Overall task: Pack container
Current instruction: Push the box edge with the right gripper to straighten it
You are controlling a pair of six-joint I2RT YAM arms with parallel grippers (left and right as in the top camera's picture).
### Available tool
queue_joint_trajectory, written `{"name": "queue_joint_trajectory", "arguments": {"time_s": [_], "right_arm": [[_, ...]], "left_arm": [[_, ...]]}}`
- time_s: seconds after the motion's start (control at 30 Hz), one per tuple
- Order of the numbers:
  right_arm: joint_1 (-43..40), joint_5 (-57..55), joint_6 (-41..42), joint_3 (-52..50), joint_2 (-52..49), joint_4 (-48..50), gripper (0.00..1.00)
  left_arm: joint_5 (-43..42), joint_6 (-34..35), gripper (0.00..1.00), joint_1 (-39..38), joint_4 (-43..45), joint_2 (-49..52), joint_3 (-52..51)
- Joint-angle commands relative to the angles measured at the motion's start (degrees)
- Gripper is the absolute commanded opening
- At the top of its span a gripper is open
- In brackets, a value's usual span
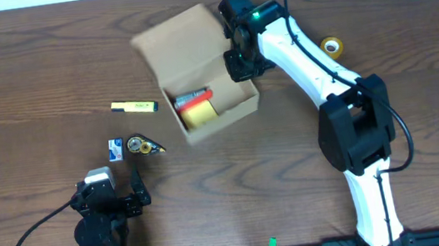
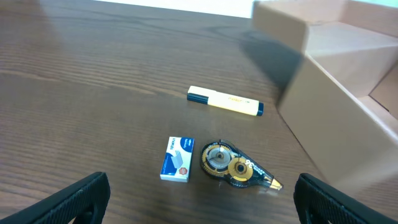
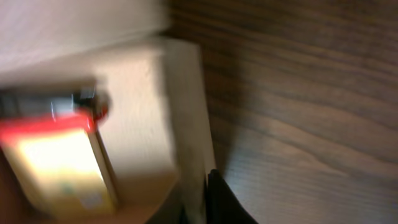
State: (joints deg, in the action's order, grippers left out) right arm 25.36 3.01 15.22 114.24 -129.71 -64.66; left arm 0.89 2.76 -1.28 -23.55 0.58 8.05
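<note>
The container [image 1: 180, 40], a tan cardboard box, stands open at the middle back with its flap lid thrown back to the left. A yellow and red item [image 1: 197, 109] lies inside it. My right gripper [image 1: 243, 63] is at the box's right wall and is shut on that wall. In the right wrist view the wall [image 3: 186, 112] runs down between the jaws of my right gripper [image 3: 202, 186], with one dark finger [image 3: 227, 199] on the outside. My left gripper [image 1: 119, 190] is held above the table at the front left, wide open and holding nothing, also seen as my left gripper [image 2: 202, 186].
A yellow highlighter [image 1: 134, 107] [image 2: 225, 101], a blue staples box [image 1: 116, 147] [image 2: 178, 159] and a black and gold correction tape dispenser [image 1: 145, 145] [image 2: 236, 167] lie left of the box. A tape roll [image 1: 331, 44] lies at the right.
</note>
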Motion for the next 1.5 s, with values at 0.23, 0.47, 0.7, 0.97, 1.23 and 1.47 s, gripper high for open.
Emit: {"name": "queue_joint_trajectory", "arguments": {"time_s": [0.23,0.47,0.7,0.97,1.23,1.47], "right_arm": [[0.07,-0.24,12.61,-0.07,-0.26,-6.03,0.01],[0.11,-5.95,13.05,0.11,1.99,-14.32,0.01],[0.00,-12.04,11.78,0.09,3.17,-19.21,0.01],[-1.57,-15.80,13.05,0.09,3.17,-20.61,0.01],[-2.08,-15.65,15.43,0.09,3.17,-18.47,0.66],[-2.05,-12.85,19.52,5.01,4.94,-16.20,0.67]], "left_arm": [[0.79,-0.66,0.95,0.28,-0.33,-0.33,-1.09],[0.79,-0.63,0.95,0.28,-0.33,-0.33,-1.09],[0.79,-0.66,0.95,0.28,-0.33,-0.33,-1.09],[0.79,-0.66,0.95,0.28,-0.33,-0.33,-1.09],[0.79,-0.66,0.95,0.28,-0.33,-0.33,-1.09],[0.79,-0.66,0.95,0.28,-0.33,-0.33,-1.09]]}}
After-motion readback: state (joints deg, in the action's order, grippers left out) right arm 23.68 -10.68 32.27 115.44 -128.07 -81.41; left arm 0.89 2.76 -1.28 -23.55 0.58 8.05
